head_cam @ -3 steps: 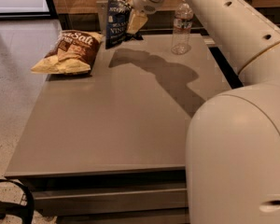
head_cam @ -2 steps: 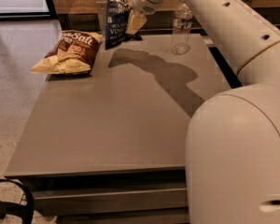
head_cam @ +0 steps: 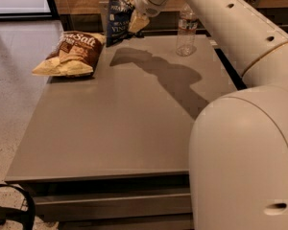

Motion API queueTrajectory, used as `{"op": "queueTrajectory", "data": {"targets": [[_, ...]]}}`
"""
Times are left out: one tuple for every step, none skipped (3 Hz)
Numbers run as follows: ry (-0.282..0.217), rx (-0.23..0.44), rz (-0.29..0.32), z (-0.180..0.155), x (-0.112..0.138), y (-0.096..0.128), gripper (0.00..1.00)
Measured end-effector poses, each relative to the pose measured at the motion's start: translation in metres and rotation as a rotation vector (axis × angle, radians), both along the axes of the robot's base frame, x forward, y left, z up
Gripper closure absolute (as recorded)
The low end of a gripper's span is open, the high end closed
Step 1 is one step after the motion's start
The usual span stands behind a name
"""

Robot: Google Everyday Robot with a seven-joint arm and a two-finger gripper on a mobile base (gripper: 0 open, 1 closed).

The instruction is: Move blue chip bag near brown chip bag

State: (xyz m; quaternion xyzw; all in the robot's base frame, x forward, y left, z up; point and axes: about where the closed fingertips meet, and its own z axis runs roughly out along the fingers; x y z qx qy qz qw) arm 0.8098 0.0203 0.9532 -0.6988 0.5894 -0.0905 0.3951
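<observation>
The blue chip bag (head_cam: 117,18) hangs upright above the far edge of the table, dark navy with white lettering. My gripper (head_cam: 134,18) is opening at its right side, with the bag still in the air. The brown chip bag (head_cam: 69,54) lies on the table's far left corner, brown above and pale yellow below, with white "Salt" script. The blue bag's lower corner is just right of the brown bag's top edge, a small gap apart.
A clear plastic water bottle (head_cam: 186,30) stands at the far right of the grey table (head_cam: 120,128). My white arm reaches from the lower right across the table's right side. A wooden wall runs behind the table.
The blue bag's bottom has swung left toward the brown bag. The brown bag and bottle have not moved.
</observation>
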Motion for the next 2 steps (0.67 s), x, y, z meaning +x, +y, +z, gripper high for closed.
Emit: {"op": "queueTrajectory", "data": {"targets": [[0.008, -0.002, 0.005, -0.0056, 0.0007, 0.0036, 0.0], [0.008, -0.002, 0.005, -0.0057, 0.0007, 0.0037, 0.0]]}}
